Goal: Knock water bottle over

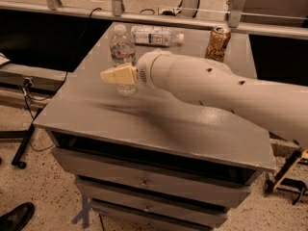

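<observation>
The water bottle (121,49) stands upright near the back left of the grey table (91,114). It is clear ribbed plastic with a white cap and a narrow label with a red band. My gripper (114,74) is cream-coloured, points left and is open with nothing in it. It lies across the front of the bottle's lower half, at or very near it. The thick white arm (216,90) reaches in from the right and hides part of the table behind it.
A second clear bottle (156,35) with a wide printed label lies on its side at the back. A gold drink can (218,43) stands at the back right. Drawers (144,182) sit under the tabletop. A rail and cables run behind.
</observation>
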### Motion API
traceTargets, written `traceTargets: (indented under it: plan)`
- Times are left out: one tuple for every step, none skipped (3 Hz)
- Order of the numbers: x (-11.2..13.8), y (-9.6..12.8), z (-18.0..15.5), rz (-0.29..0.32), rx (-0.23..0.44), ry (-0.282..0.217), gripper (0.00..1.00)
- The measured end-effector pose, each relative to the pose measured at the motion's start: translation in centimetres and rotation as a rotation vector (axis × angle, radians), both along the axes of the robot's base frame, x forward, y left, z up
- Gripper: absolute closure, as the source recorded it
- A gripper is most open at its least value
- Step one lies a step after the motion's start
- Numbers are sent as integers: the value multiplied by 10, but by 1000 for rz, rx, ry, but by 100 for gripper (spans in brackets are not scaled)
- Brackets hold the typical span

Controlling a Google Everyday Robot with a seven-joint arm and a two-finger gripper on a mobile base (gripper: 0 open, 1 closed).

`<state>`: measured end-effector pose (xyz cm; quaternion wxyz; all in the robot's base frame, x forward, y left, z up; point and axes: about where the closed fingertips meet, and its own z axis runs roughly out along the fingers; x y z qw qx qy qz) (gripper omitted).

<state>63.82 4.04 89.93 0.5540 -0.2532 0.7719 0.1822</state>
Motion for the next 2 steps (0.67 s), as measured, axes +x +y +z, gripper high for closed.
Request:
traceTargets:
  plan:
    - [20,-17,5,-61,36,-28,0]
    - [44,-37,16,-117,58,-59,0]
